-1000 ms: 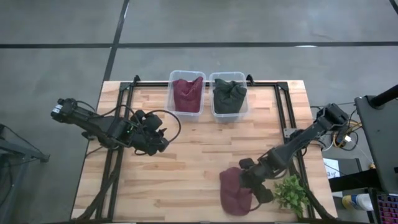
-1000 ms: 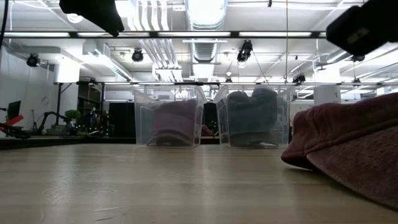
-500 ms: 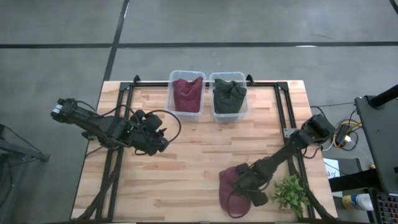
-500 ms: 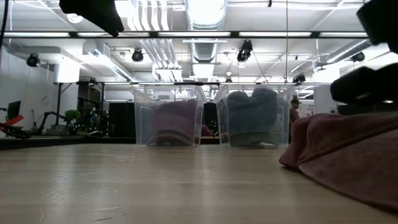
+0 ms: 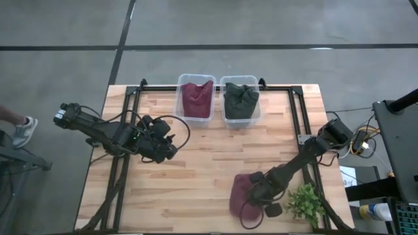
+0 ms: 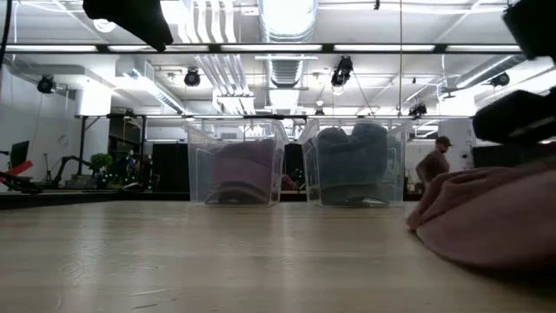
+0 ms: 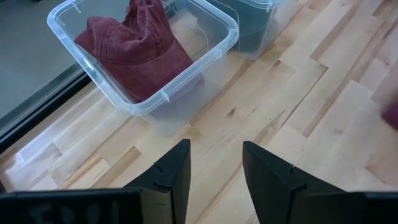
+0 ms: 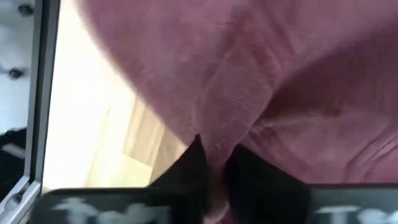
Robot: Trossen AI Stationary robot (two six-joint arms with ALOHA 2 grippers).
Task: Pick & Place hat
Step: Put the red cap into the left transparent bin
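Note:
A maroon hat (image 5: 240, 192) lies near the table's front edge, right of the middle; in the low view the hat (image 6: 495, 217) rests on the wood at the right. My right gripper (image 5: 257, 198) is down on it and shut on its cloth; in the right wrist view the gripper (image 8: 214, 177) sits amid maroon fabric. My left gripper (image 5: 167, 148) hovers open over the table's left half, its fingers (image 7: 174, 174) apart with nothing between them. My right gripper pinches a raised fold of the hat's cloth (image 8: 219, 134) between its two fingers (image 8: 194, 168). It comes in slanting down from the table's right side. The hat stays with its underside on the table, its fabric bunched around the fingers.
Two clear bins stand at the far edge: one with a maroon hat (image 5: 196, 98), one with a dark green hat (image 5: 240, 99). A green plant (image 5: 305, 203) lies just right of my right gripper. A person (image 6: 434, 163) stands in the room behind.
My right gripper has moved down onto the hat. The hat's cloth has gathered narrower under it, and in the low view its near hump sits lower than before.

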